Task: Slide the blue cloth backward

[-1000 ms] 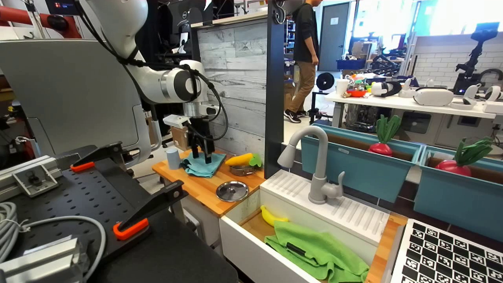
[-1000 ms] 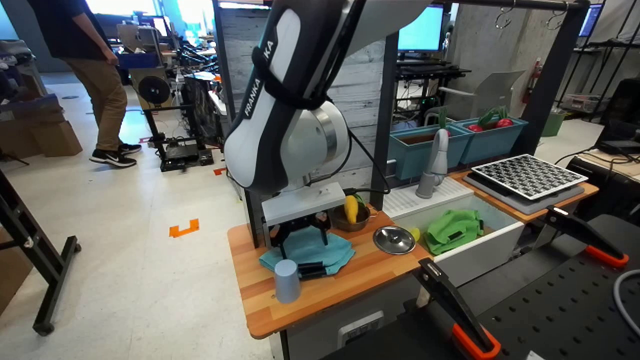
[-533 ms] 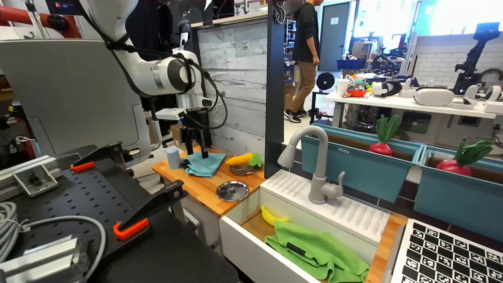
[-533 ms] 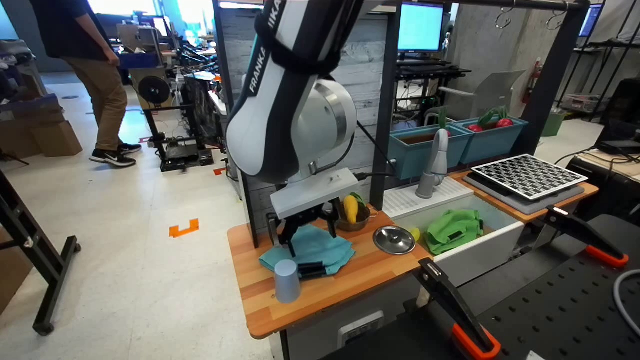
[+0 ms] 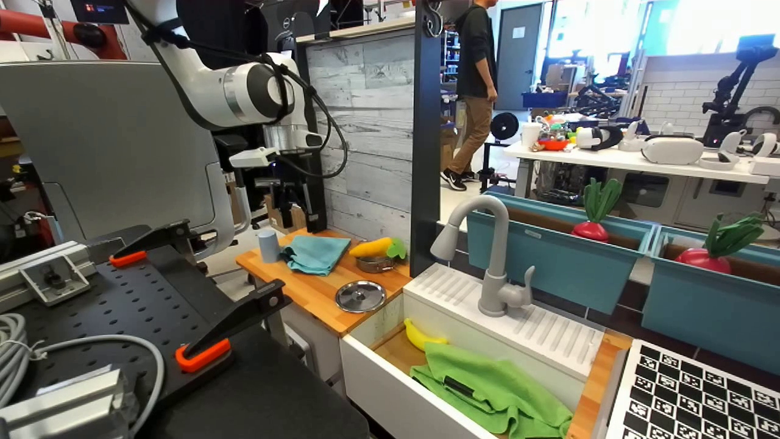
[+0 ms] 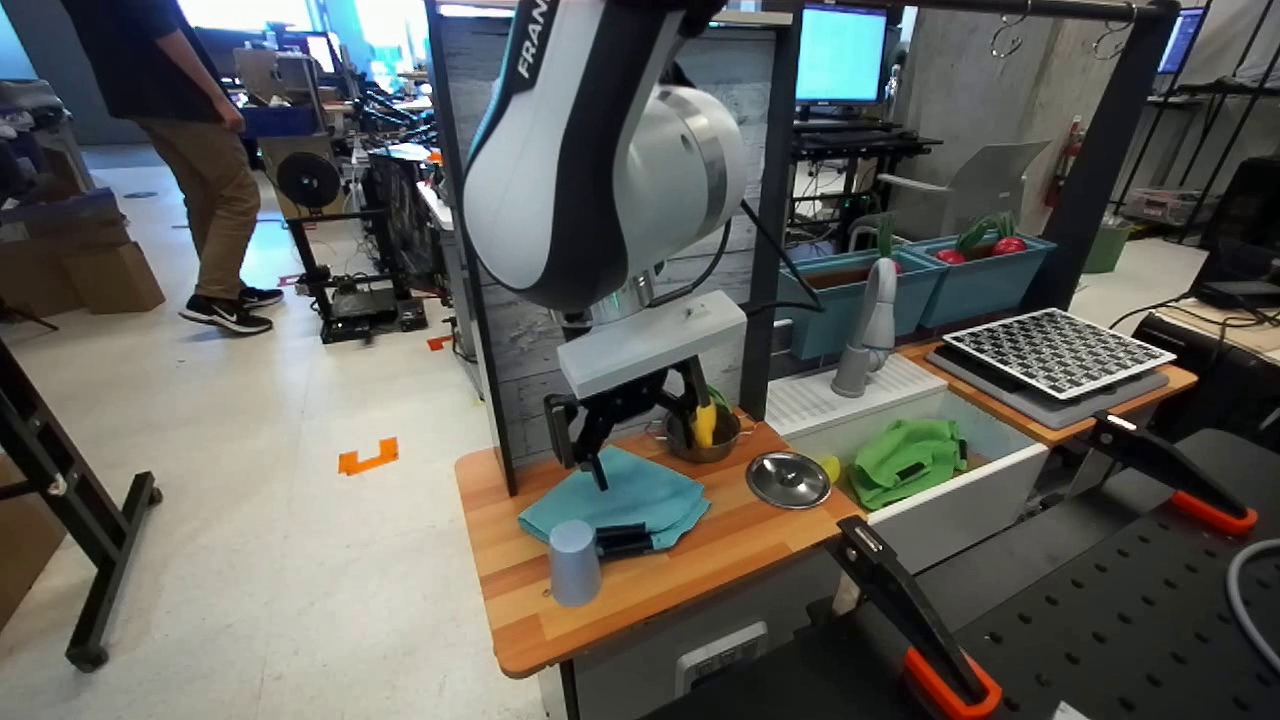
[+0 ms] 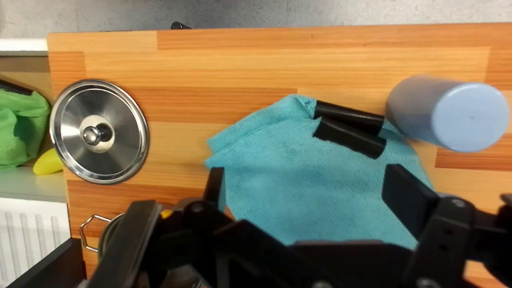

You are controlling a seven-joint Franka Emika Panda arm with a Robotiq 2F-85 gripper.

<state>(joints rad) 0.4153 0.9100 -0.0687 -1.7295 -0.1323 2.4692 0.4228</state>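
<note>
The teal-blue cloth [image 7: 312, 192] lies rumpled on the wooden counter, with one fold at its edge. It shows in both exterior views [image 5: 320, 256] [image 6: 640, 495]. Two short black pieces [image 7: 348, 132] lie at its edge near the cup. My gripper [image 7: 305, 174] is open and empty, fingers pointing down, with the cloth visible between the fingertips in the wrist view. In both exterior views the gripper [image 5: 300, 224] [image 6: 652, 452] hangs above the counter, apart from the cloth.
A blue-grey cup [image 7: 468, 116] stands right beside the cloth. A metal lid [image 7: 100, 132] and a pot [image 6: 690, 440] holding a yellow vegetable [image 5: 370, 247] are on the counter. A grey plank wall [image 5: 365, 122] rises behind. The sink holds a green cloth [image 5: 487, 384] and a banana [image 5: 421, 336].
My gripper has risen from just over the cloth and moved back, leftward in an exterior view. Its fingers are as wide apart as before. The cloth has not visibly moved.
</note>
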